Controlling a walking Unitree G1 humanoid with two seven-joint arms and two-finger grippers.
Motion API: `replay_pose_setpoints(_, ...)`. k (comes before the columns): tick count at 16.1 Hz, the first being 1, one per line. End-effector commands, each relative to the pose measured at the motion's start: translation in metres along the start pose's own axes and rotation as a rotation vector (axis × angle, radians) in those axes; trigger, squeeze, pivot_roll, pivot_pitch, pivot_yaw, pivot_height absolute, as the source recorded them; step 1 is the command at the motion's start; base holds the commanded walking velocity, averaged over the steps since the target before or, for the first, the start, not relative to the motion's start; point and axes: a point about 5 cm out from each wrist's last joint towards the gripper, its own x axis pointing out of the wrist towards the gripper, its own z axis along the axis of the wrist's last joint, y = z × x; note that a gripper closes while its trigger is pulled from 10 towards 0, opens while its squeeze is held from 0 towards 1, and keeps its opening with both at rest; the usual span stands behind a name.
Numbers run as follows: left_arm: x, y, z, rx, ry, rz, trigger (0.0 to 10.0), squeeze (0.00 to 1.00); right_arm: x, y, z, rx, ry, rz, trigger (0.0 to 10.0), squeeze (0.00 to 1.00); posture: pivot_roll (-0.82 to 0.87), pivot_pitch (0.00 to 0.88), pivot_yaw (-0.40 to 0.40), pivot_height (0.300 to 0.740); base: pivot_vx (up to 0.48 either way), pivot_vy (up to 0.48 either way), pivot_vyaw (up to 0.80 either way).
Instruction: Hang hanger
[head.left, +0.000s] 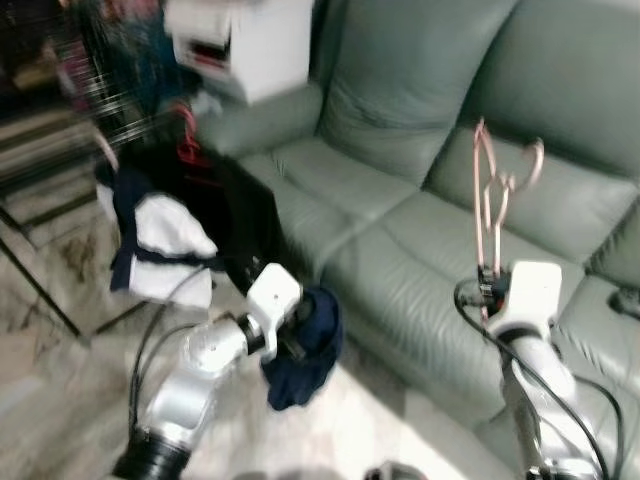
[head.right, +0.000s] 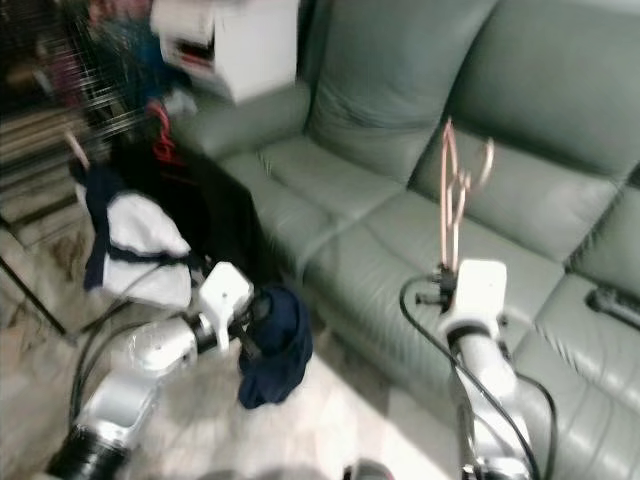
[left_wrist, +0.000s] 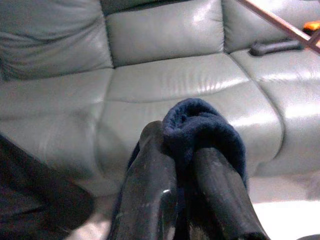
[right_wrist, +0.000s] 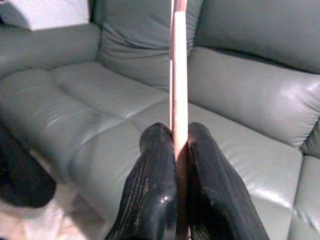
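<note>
A pink hanger (head.left: 492, 190) stands upright over the green sofa (head.left: 400, 130), its hook pointing up. My right gripper (right_wrist: 176, 145) is shut on the hanger's (right_wrist: 178, 65) lower bar, in front of the sofa seat. My left gripper (left_wrist: 182, 165) is shut on a dark navy garment (head.left: 305, 350) that droops below it, low in front of the sofa's left end. In the left wrist view the navy cloth (left_wrist: 202, 125) bunches between the two black fingers.
Dark and white clothes (head.left: 165, 235) hang on hangers beside the sofa's left arm. A white box (head.left: 245, 45) sits on that arm. A dark wire rack (head.left: 60, 110) stands at the far left over a patterned floor. A black object (head.left: 625, 300) lies on the right seat.
</note>
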Motion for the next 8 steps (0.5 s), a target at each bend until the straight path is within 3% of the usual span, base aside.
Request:
replay_pose_setpoints(1, -0.002, 0.005, 0.005, 0.078, -0.007, 0.016, 10.0, 0.0, 0.001, 0.008, 0.003, 0.008, -0.009, 0.038, 10.0, 0.0, -0.01, 0.0, 0.014, 0.74, 0.0, 0.0, 0.0)
replay_pose_setpoints(2, -0.002, 0.007, 0.004, 0.102, 0.002, 0.041, 10.0, 0.0, 0.001, 0.009, 0.002, 0.012, -0.001, 0.048, 10.0, 0.0, -0.01, 0.0, 0.014, 0.74, 0.0, 0.0, 0.0)
replay_pose_setpoints(3, -0.001, 0.016, 0.006, 0.188, 0.015, 0.106, 10.0, 0.0, 0.0, 0.011, 0.0, 0.017, 0.015, 0.071, 10.0, 0.0, -0.01, 0.0, 0.014, 0.74, 0.0, 0.0, 0.0)
replay_pose_setpoints(4, 0.0, 0.029, 0.008, 0.302, 0.037, 0.201, 10.0, 0.0, -0.001, 0.017, -0.005, 0.028, 0.048, 0.119, 10.0, 0.0, -0.01, 0.0, 0.014, 0.74, 0.0, 0.0, 0.0)
replay_pose_setpoints(5, 0.001, 0.038, 0.013, 0.355, 0.031, 0.244, 10.0, 0.0, -0.003, 0.021, -0.008, 0.025, 0.075, 0.163, 10.0, 0.0, -0.01, 0.0, 0.014, 0.74, 0.0, 0.0, 0.0)
replay_pose_setpoints(6, 0.0, 0.057, 0.027, 0.445, -0.01, 0.336, 10.0, 0.0, -0.005, 0.031, -0.01, 0.028, 0.086, 0.249, 10.0, 0.0, -0.01, 0.0, 0.018, 0.74, 0.0, 0.0, 0.0)
replay_pose_setpoints(8, 0.0, 0.069, 0.033, 0.51, 0.0, 0.315, 10.0, 0.0, -0.005, 0.038, -0.004, 0.019, 0.064, 0.335, 10.0, 0.0, -0.01, 0.0, 0.023, 0.74, 0.0, 0.0, 0.0)
